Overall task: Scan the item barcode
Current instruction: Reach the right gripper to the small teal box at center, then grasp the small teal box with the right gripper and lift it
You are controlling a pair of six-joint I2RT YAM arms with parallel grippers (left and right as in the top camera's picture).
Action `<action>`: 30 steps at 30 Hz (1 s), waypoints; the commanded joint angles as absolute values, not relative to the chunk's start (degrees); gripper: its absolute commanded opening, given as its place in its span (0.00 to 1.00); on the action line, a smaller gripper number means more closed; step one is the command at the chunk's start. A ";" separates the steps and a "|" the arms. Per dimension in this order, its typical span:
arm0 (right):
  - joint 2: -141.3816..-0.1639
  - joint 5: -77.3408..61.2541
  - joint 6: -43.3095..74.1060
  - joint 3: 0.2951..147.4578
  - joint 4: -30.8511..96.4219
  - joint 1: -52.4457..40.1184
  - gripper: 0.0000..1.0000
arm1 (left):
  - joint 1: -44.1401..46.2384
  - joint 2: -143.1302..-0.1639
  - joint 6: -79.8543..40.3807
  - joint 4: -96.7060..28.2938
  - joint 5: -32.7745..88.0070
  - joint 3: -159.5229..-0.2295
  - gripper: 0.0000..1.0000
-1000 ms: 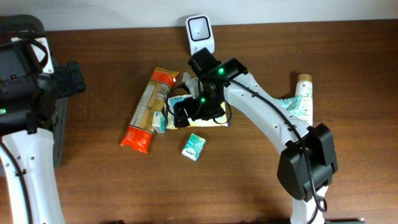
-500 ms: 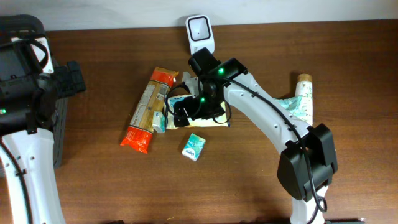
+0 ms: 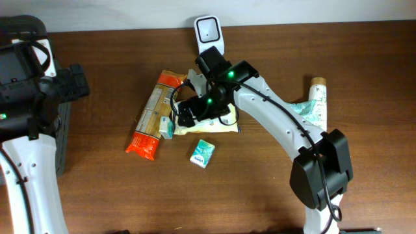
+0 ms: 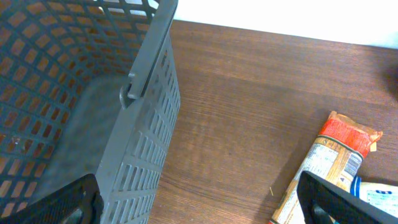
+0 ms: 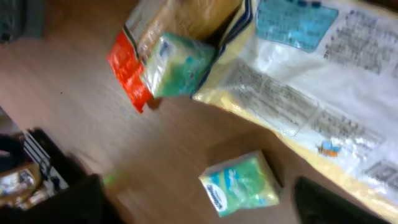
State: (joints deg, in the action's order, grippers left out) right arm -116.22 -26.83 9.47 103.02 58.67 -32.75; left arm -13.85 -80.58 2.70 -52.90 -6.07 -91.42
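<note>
right gripper (image 3: 184, 116) shifted left over yellow packet (image 3: 211, 125), jaws apart, gripping nothing | left gripper (image 4: 199, 202) wide open | left wrist shows grey basket (image 4: 146, 118) beside packet's neighbour, orange pack (image 3: 155, 116)

A grey plastic basket (image 4: 93, 118) with a lattice of holes fills the left half of the frame, standing on a brown wooden table (image 4: 249, 112). At the lower right lies an orange and tan packet (image 4: 329, 162), a white and blue wrapper just beside it. Dark fingertips (image 4: 348, 202) show in both bottom corners, spread wide
</note>
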 commanded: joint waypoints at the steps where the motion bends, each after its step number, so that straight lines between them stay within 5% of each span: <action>1: -115.50 -20.10 11.44 104.55 61.17 -32.97 0.77 | -14.04 -80.34 2.17 -52.64 -6.48 -91.88 0.99; 4: -113.89 7.49 35.53 107.09 71.77 -37.93 0.70 | -14.06 -80.34 2.17 -52.64 -6.48 -91.88 0.99; 6: -113.93 1.54 44.05 101.10 70.13 -38.28 0.63 | -14.06 -80.34 2.17 -52.64 -6.48 -91.88 0.99; 11: -113.93 -13.45 44.05 87.44 57.25 -38.28 0.44 | -14.04 -80.34 2.17 -52.64 -6.48 -91.88 0.99; 14: -113.93 -12.03 40.84 83.53 50.92 -38.28 0.43 | -14.04 -80.34 2.17 -52.64 -6.48 -91.88 0.99; 20: -114.87 -13.15 10.98 83.53 43.40 -39.33 0.45 | -14.04 -80.34 2.17 -52.64 -6.48 -91.88 0.99; 30: -118.89 -16.51 11.07 83.50 40.73 -41.58 0.43 | -14.04 -80.34 2.17 -52.64 -6.48 -91.88 0.99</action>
State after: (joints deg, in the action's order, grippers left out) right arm -117.95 -17.02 9.30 83.77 40.47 -41.67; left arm -13.85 -80.58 2.70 -52.77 -6.09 -91.42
